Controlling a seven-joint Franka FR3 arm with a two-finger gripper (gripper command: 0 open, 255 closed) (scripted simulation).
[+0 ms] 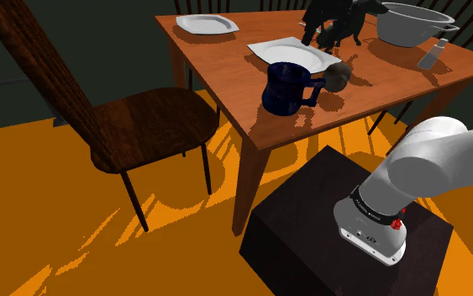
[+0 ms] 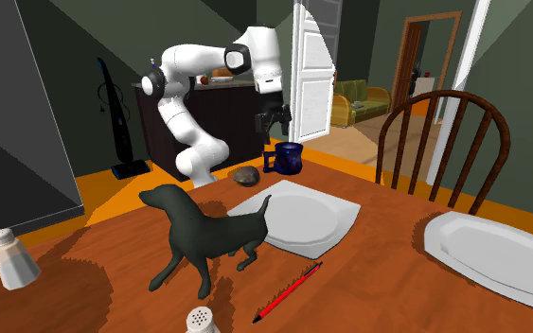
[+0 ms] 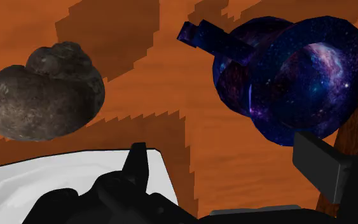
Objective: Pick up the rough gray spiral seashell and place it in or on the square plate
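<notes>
Hovering over the bench (image 2: 387, 284) with its fingers apart and nothing between them, the claw (image 2: 275, 128) sits nearly above the dark blue galaxy-print mug (image 2: 288, 157), not the gray spiral seashell (image 2: 246, 175). That shell rests on the wood just beside the mug's handle and near a corner of the white square plate (image 2: 297, 213), off toward the second exterior view's left of the claw. Seen from the wrist, the shell lies outside one finger and the mug overlaps the other. Its long axis appears to run roughly along the fingers' closing line, so I judge that a sideways shift, and perhaps a wrist turn, is needed before any descent
</notes>
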